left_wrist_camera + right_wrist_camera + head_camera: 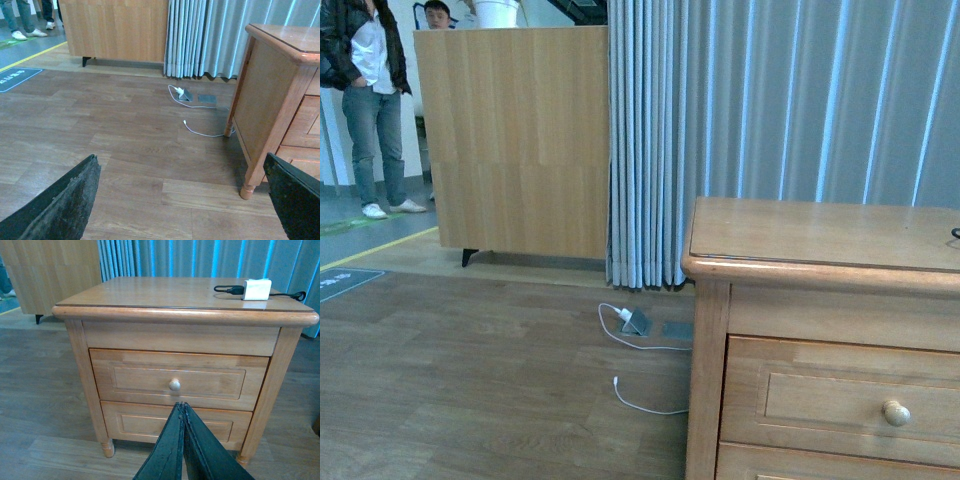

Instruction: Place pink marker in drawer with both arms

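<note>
The pink marker shows in no view. The drawer (177, 377) is the upper one of a light-brown wooden dresser, shut, with a round knob (174, 385); part of it also shows in the front view (840, 400). My right gripper (183, 406) is shut and empty, in front of the dresser, its tips just below the knob in its wrist view. My left gripper (182, 200) is open and empty over the wood floor, left of the dresser's side panel (262, 95). Neither arm shows in the front view.
A white charger block (257, 289) with a black cable lies on the dresser top (165, 292). A white cable (640, 395) and floor socket (636, 321) lie by the grey curtain. A wooden counter (515, 140) and people stand at the back left.
</note>
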